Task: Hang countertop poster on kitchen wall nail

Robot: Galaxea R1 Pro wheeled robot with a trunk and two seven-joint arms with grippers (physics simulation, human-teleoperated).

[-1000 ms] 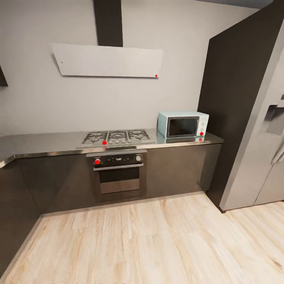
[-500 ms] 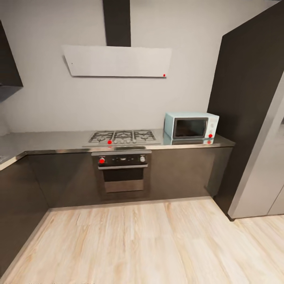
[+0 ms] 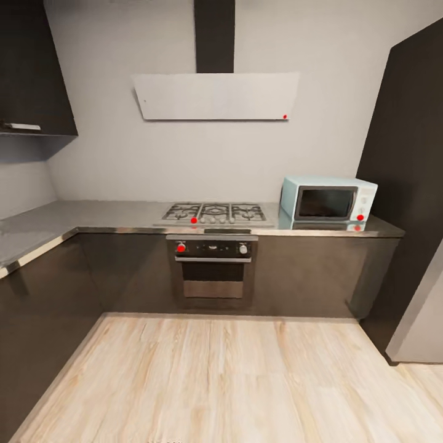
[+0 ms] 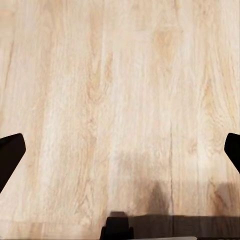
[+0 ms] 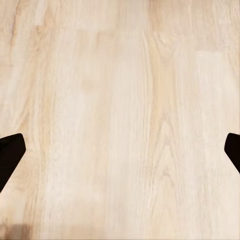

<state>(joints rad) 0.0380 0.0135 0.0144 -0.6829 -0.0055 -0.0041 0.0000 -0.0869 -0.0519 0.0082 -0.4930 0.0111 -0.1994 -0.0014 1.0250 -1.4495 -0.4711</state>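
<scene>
Poster search step; kitchen countertop (image 3: 111,216) carries hob (image 3: 215,213), microwave (image 3: 329,202); both pincers (image 4: 120,150) (image 5: 120,150) wide, empty, over floor; next: keep scanning counter

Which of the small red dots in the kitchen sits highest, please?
The red dot on the range hood, at its lower corner on the microwave side; the others mark the hob, oven and microwave.

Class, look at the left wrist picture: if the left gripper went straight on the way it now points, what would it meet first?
The left gripper, fingers spread wide and holding nothing, points at the light wooden floor. That floor looks like the first thing in its line, though depth is unclear.
</scene>
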